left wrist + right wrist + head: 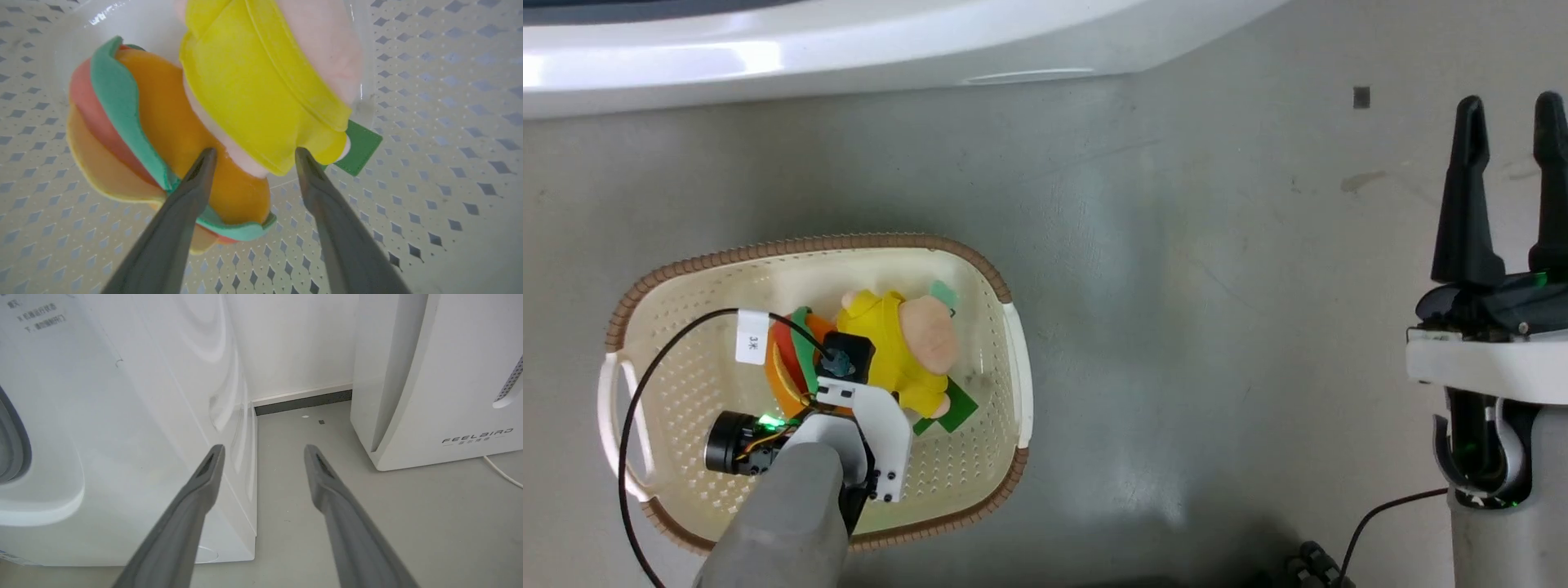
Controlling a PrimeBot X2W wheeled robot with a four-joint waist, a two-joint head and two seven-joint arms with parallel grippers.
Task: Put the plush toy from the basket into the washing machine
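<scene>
The plush toy (900,347) lies in the cream basket (849,242) on the floor: yellow shirt, peach head, burger-like orange, red and green layers on its left. My left arm reaches down into the basket over the toy. In the left wrist view my left gripper (255,153) is open, one fingertip on the burger part (171,134), the other at the yellow shirt's hem (253,81), above the perforated basket bottom (449,163). My right gripper (1509,106) stands open and empty at the right. The white washing machine (768,57) spans the top edge, and its front (122,416) fills the right wrist view's left.
A white FEELBIRD appliance (441,375) stands to the right of the washing machine, with a strip of grey floor (294,477) between them. Bare grey floor (1217,327) separates the basket from my right arm. A black cable (1388,506) trails at the lower right.
</scene>
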